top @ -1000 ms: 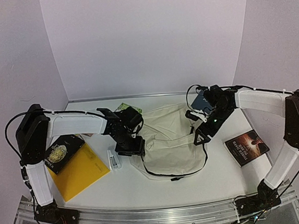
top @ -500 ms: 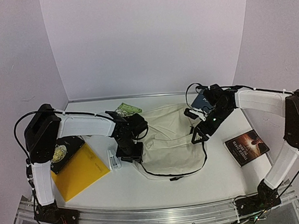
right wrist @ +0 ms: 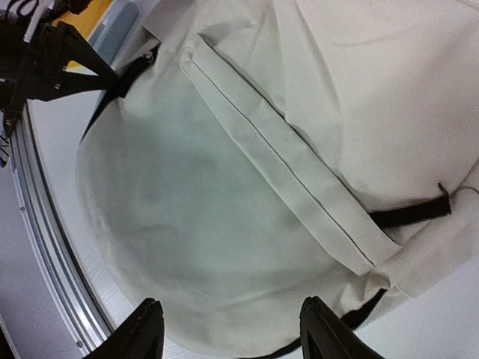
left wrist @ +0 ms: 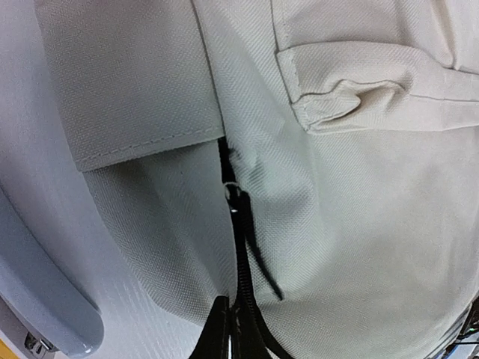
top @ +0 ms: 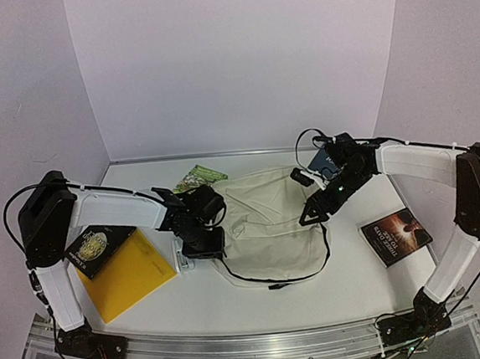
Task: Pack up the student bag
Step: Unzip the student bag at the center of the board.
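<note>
The student bag (top: 269, 227), cream fabric with black straps, lies flat in the middle of the table. My left gripper (top: 206, 248) is at its left edge. In the left wrist view the bag (left wrist: 359, 224) fills the frame, and its black zipper (left wrist: 241, 247) runs down into my left gripper (left wrist: 233, 314), which is shut on it. My right gripper (top: 309, 217) hangs over the bag's right side. In the right wrist view it (right wrist: 233, 336) is open above the cream fabric (right wrist: 224, 224), with nothing between its fingers (right wrist: 146, 329).
A yellow book (top: 127, 277) and a black book with a gold emblem (top: 101, 242) lie at the left. A small white item (top: 182, 256) sits by the left gripper. A green book (top: 196, 177) lies behind the bag, a blue one (top: 321, 162) at back right, a dark book (top: 396, 235) at right.
My left gripper has closed onto the bag's zipper at its left edge. My right gripper has drifted left over the bag and its jaws have narrowed a little.
</note>
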Controlling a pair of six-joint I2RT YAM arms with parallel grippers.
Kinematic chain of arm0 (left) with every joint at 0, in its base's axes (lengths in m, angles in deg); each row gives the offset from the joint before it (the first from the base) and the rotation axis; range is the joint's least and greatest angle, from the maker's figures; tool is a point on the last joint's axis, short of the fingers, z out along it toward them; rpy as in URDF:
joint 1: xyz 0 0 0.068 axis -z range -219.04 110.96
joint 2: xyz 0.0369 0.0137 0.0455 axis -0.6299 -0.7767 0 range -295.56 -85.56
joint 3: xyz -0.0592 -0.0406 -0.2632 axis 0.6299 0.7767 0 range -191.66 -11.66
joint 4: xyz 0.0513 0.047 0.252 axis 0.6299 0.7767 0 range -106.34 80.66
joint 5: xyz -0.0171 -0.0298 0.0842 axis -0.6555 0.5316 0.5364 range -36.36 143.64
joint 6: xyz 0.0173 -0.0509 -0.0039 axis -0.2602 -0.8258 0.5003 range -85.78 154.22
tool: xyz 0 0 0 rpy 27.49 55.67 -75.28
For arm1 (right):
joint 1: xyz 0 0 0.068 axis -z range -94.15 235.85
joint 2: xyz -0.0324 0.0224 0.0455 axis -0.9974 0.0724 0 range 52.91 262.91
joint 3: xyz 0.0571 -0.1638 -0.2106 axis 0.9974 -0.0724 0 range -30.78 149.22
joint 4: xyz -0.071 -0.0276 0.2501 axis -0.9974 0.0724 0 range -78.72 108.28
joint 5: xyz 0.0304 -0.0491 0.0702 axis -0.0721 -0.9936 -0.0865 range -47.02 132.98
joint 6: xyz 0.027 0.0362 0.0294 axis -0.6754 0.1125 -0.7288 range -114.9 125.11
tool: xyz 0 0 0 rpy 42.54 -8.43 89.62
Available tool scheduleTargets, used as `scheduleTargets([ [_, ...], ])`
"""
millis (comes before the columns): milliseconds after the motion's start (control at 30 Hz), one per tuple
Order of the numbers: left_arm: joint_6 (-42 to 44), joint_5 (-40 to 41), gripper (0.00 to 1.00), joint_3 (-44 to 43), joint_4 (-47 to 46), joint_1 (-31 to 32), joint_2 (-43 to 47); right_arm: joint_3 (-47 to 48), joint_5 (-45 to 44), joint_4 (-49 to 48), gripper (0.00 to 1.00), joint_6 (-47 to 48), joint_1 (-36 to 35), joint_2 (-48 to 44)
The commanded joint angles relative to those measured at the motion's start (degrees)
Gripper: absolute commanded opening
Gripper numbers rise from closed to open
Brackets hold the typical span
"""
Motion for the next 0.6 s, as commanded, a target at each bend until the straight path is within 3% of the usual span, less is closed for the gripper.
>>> scheduleTargets([
  [0, -0.44, -1.45, 0.00, 6.85, -13.60, -0.79, 6.44, 2.90, 7.75, -8.28, 0.59, -6.51, -2.59, 2.38],
  [200, -0.44, -4.17, 0.00, 18.94, -32.43, -1.93, 12.34, 6.50, 9.94, -13.26, 0.54, -11.24, -8.92, 7.01],
  [567, -2.61, -13.31, 0.00, 29.15, -54.25, -4.75, 12.40, 10.30, 10.03, -22.12, 0.45, -15.02, -17.50, 16.49],
])
